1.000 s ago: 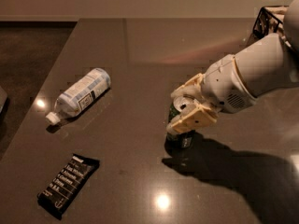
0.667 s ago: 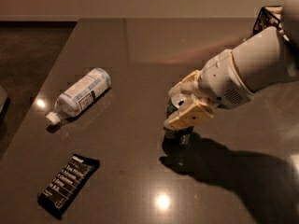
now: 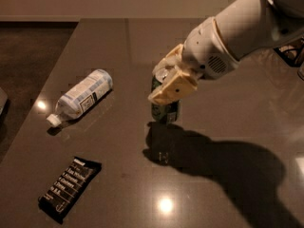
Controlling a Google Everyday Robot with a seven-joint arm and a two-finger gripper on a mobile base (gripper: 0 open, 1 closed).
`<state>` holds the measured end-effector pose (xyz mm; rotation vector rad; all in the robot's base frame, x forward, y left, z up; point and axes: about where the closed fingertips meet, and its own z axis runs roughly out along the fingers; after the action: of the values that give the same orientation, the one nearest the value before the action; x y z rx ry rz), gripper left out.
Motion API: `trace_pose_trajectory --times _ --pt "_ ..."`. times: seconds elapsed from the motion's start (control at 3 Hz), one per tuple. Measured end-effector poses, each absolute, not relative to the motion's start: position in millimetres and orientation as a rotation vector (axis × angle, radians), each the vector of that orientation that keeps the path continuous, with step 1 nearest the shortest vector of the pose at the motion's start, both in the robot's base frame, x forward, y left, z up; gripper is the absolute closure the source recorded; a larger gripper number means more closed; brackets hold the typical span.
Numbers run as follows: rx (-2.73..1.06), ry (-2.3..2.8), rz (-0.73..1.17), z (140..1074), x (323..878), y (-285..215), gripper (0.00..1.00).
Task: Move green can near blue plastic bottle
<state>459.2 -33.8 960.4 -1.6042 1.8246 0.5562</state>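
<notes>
Dark bench [image 3: 95, 46] bears one blue plastic bottle [image 3: 81, 99] lying at left and one black snack wrapper [image 3: 70, 189] nearer the camera, while one gripper [image 3: 166, 80], clamped on one upright green can [image 3: 165, 110], is at centre, well apart from both.

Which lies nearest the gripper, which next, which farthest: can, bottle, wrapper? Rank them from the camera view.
From the gripper, at the view's centre:
1. Can: held between the jaws.
2. Bottle: image left, lying on its side.
3. Wrapper: lower left of the image, lying flat.
</notes>
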Motion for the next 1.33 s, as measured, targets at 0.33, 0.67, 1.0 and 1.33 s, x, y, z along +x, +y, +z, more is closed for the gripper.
trace_pose_trajectory --times 0.33,0.67,1.0,1.33 --pt "-1.617 1.781 0.587 973.3 485.6 -8.1 1.0" --pt "-1.651 1.748 0.627 971.9 509.2 29.2 1.0" --pt "-1.659 1.743 0.642 967.6 520.5 46.9 1.0" --pt "-1.672 1.735 0.645 962.7 524.9 68.3 1.0"
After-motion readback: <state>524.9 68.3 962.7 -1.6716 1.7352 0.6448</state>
